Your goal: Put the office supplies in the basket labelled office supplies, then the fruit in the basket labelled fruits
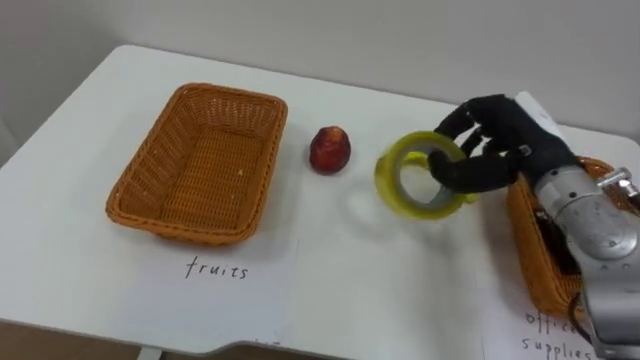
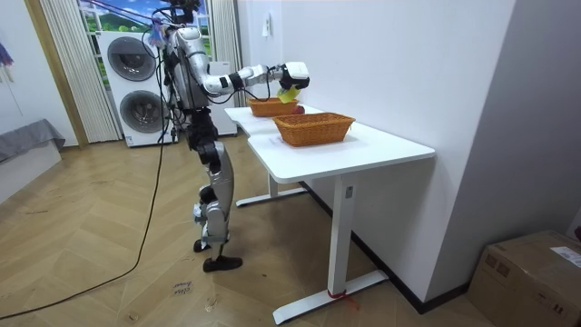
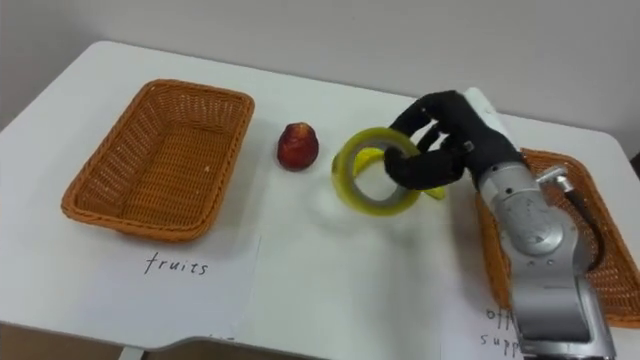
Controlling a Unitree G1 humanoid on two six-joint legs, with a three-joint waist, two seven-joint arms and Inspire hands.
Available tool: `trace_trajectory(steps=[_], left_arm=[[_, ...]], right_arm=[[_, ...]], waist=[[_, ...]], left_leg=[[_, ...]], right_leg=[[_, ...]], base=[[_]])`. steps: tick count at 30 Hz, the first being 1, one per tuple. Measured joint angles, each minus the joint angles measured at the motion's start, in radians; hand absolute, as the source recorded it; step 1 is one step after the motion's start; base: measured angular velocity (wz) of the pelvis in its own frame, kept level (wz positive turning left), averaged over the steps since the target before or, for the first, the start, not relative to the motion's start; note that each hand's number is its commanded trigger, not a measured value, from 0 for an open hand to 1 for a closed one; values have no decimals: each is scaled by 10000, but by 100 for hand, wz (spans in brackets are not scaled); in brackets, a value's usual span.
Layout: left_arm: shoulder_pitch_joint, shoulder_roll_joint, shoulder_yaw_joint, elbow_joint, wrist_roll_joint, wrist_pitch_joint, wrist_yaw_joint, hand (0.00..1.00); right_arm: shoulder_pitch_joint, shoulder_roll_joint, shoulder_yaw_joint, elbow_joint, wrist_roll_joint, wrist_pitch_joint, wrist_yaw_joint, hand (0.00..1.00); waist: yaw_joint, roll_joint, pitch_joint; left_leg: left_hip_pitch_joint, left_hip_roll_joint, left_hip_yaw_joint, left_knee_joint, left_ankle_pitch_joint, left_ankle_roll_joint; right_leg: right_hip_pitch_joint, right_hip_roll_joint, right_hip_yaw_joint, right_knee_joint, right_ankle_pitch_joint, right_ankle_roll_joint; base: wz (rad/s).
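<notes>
My right hand (image 1: 495, 145) (image 3: 445, 145) is shut on a yellow-green tape roll (image 1: 415, 178) (image 3: 372, 172) and holds it tilted a little above the white table (image 1: 330, 270), between the two baskets. A red apple (image 1: 329, 150) (image 3: 297, 146) lies on the table just left of the roll. The empty wicker basket (image 1: 200, 160) (image 3: 155, 155) above the paper label "fruits" (image 1: 215, 268) sits at the left. A second wicker basket (image 1: 535, 265) (image 3: 600, 240), labelled for office supplies, stands at the right under my forearm. In the room view the right hand (image 2: 292, 76) holds the roll (image 2: 289, 93) above the table.
The table's front edge runs along the bottom of the eye views. In the room view I stand at the table's (image 2: 363, 150) far end, with washing machines (image 2: 141, 77) behind me and a cardboard box (image 2: 531, 272) on the floor at the room view's right.
</notes>
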Motion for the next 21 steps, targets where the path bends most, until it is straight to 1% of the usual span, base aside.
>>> trace_trajectory(steps=[1, 2, 4, 6, 8, 10, 13, 15, 17, 19, 21], left_arm=[[38, -15, 0, 1, -1, 1, 0, 0], [98, -36, -11, 1, -4, 1, 0, 0], [112, -39, -8, 1, -5, 1, 0, 0], [284, -41, -8, 8, -1, -13, -3, 0], [365, -37, -6, 6, 0, -64, -5, 0], [438, -35, -5, 27, 2, -173, -17, 0], [536, -12, -3, 102, 8, -207, -70, 0], [532, 38, -2, 102, 8, -207, -164, 0], [540, 74, -3, 110, 8, -206, -276, 0], [545, 75, -4, 110, 8, -205, -321, 0], [577, 76, 14, 109, 10, -200, -321, 0]], right_arm=[[26, 0, -50, 0, 49, -25, -147, 100], [127, -1, -173, 1, 260, -74, -441, 100], [243, -2, -274, 1, 562, -132, -873, 100], [302, -1, -280, 3, 758, -150, -1268, 100], [304, -30, -301, 8, 966, -153, -1566, 100], [303, -55, -366, 9, 1258, -196, -1882, 100], [304, -261, -381, 18, 1671, -293, -2367, 100], [304, -428, -389, 29, 1860, -351, -2589, 100], [306, -457, -390, 76, 1886, -463, -2733, 100], [343, -468, -390, 88, 1896, -616, -2881, 100], [477, -469, -408, 89, 1988, -681, -2942, 100]], waist=[[-10, 29, 18], [-37, 82, 15], [-62, 109, 10], [-231, 143, 2], [-364, 131, 1], [-487, 80, 1], [-576, -72, 19], [-607, -182, 51], [-650, -230, 29], [-711, -244, 34], [-731, -236, 33]], left_leg=[[44, 0, 1, -4, 0, 0], [97, 1, 3, -25, -3, 0], [100, 1, 3, -66, -1, -2], [94, 0, -4, -56, 1, -4], [93, -2, -4, -55, 1, -4], [90, -3, -5, -57, 2, -5], [101, -7, 6, -66, 1, -4], [105, -3, 7, -77, 1, -4], [111, 4, 7, -91, -1, -4], [116, 4, 19, -101, -4, 0], [142, 11, 59, -111, -6, 2]], right_leg=[[33, 2, 7, 1, 0, 0], [77, 4, 16, 3, 0, 0], [80, 2, 19, 15, 0, 0], [86, -1, 20, 29, 0, 0], [86, -1, 19, 29, 0, 1], [86, -1, 18, 24, -2, 3], [97, 8, 42, -11, -3, 4], [98, 16, 48, -19, -3, 4], [98, 23, 45, -24, -3, 4], [97, 24, 48, -23, -2, 4], [97, 24, 66, -21, -2, 4]], base=[[0], [0], [0], [0], [0], [0], [0], [0], [0], [0], [-2]])
